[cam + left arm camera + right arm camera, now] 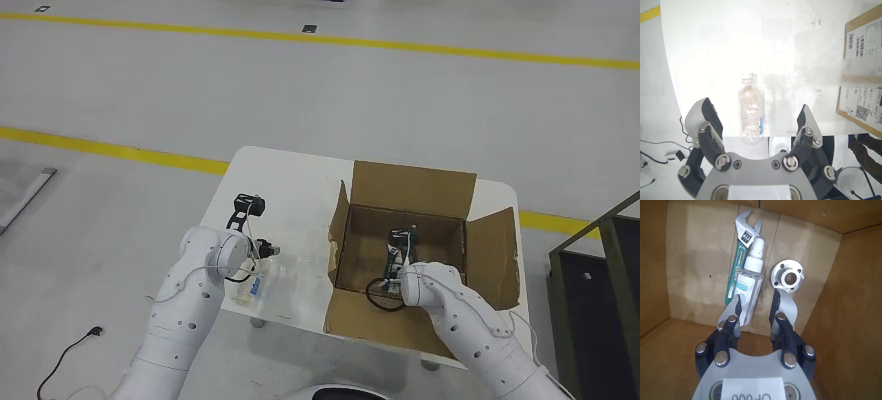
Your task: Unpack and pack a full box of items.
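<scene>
An open cardboard box (405, 185) stands on the right half of the white table (290, 180). Inside it lie a green-handled wrench (738, 262), a clear spray bottle (751, 279) partly over the wrench, and a round metal flange (787, 275). My right gripper (756, 295) is down in the box, open, its fingers straddling the lower end of the spray bottle, with one pad over the bottle's edge. An empty clear plastic bottle (751, 109) lies on the table near the front edge. My left gripper (756, 108) hovers open above it.
My black left gripper is over the table's left side at the end of the left arm. The box's left flap (863, 37), with labels on it, hangs toward the plastic bottle. A black cable (380, 295) hangs from my right wrist. A dark rack (600, 290) stands right of the table.
</scene>
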Available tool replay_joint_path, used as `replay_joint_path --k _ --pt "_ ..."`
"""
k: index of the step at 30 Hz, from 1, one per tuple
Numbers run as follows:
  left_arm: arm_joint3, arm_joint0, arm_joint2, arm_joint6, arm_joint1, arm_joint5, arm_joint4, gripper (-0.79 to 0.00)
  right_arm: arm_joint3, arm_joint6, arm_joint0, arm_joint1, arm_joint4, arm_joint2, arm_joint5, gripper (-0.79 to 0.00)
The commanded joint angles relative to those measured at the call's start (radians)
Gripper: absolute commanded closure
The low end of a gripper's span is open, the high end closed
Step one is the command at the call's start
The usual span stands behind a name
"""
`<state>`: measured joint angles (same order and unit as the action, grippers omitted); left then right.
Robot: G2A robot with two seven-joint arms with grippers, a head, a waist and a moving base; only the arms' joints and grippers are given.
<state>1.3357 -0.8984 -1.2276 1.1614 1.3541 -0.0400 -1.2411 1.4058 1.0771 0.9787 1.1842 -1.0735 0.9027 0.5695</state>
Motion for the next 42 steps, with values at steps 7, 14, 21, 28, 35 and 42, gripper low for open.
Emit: replay_joint_path --k 7,14,21,28,35,42 --pt "0.000 0.000 0.000 0.000 0.000 0.000 0.000 -0.785 -0.071 -0.045 -0.024 0.028 0.033 -0.021 0.005 -0.391" --pt "0.000 0.000 0.000 0.000 0.000 0.000 0.000 -0.785 -0.113 -0.066 -0.036 0.047 0.049 -0.030 0.004 -0.329" --pt "0.000 0.000 0.000 0.000 0.000 0.000 0.000 -0.785 -0.115 -0.065 -0.035 0.054 0.038 -0.020 0.003 0.000" --pt "0.000 0.000 0.000 0.000 0.000 0.000 0.000 -0.785 -0.018 -0.052 -0.009 0.042 -0.014 0.032 -0.016 0.000" --pt "0.000 0.000 0.000 0.000 0.000 0.000 0.000 -0.785 0.282 -0.012 0.079 0.004 -0.080 0.191 -0.043 0.000" --pt "0.000 0.000 0.000 0.000 0.000 0.000 0.000 -0.785 0.630 -0.019 0.234 -0.031 -0.004 0.499 -0.076 0.000"
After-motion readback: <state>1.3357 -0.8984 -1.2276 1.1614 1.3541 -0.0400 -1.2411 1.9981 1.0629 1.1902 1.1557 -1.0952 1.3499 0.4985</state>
